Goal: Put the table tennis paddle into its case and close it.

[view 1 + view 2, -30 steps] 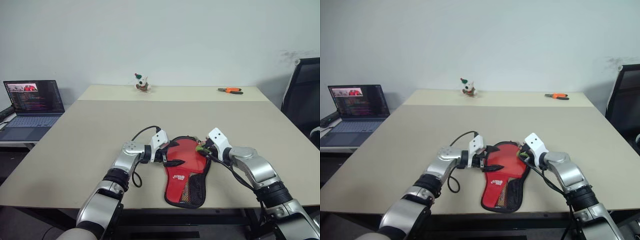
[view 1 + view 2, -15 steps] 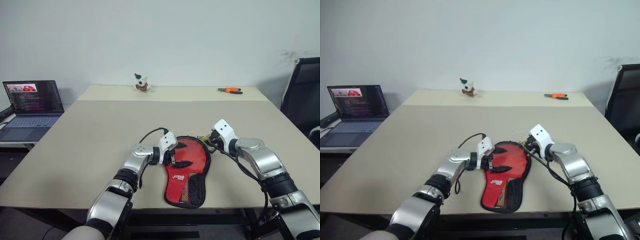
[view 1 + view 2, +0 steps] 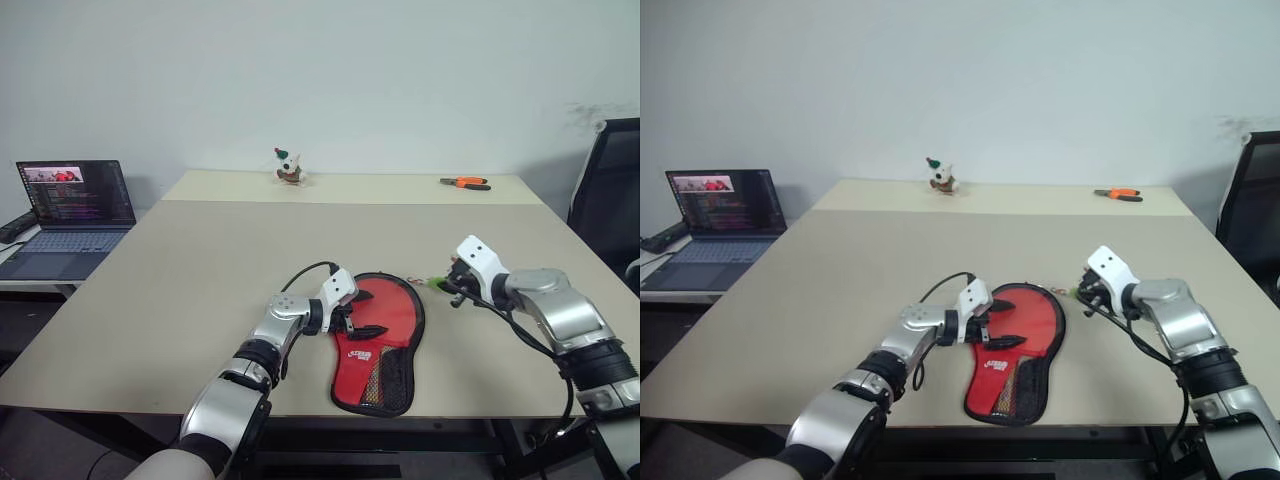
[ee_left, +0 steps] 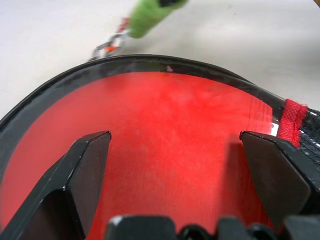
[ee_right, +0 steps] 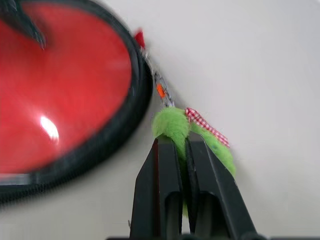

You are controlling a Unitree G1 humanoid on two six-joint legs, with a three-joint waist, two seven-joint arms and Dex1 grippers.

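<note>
Here the soft paddle-shaped fabric case (image 3: pixel 378 340), red on top with a white logo, a mesh panel and a black rim, lies flat near the front edge of the wide beige bench (image 3: pixel 200 270), its round end pointing far and its narrow end near. No separate table tennis paddle can be made out; whether it sits inside the case cannot be told.

The left claw (image 3: pixel 362 312) reaches in from the left, released, its two black fingers (image 4: pixel 82 170) spread wide apart over the round red face of the case. In the left wrist view the red fabric fills the gap between them, with the black rim curving beyond.

The right claw (image 5: pixel 181 147) is off the right side of the round end, just beyond the rim. It is clenched on the fuzzy green zipper tag (image 5: pixel 172 124), which has a strip of red-and-white checked ribbon. A short metal chain (image 5: pixel 159 86) runs from the tag back to the black rim, where a small red tab sits. In the head views the tag (image 3: pixel 437 283) shows as a green spot between the case and the claw.

At the far edge of the bench stand a small white toy figure with a green hat (image 3: pixel 288 167) toward the middle and orange-handled pliers (image 3: pixel 465 183) to the right. An open laptop (image 3: pixel 70 212) sits on a lower surface to the left, and a black chair (image 3: pixel 605 190) stands at the right.
</note>
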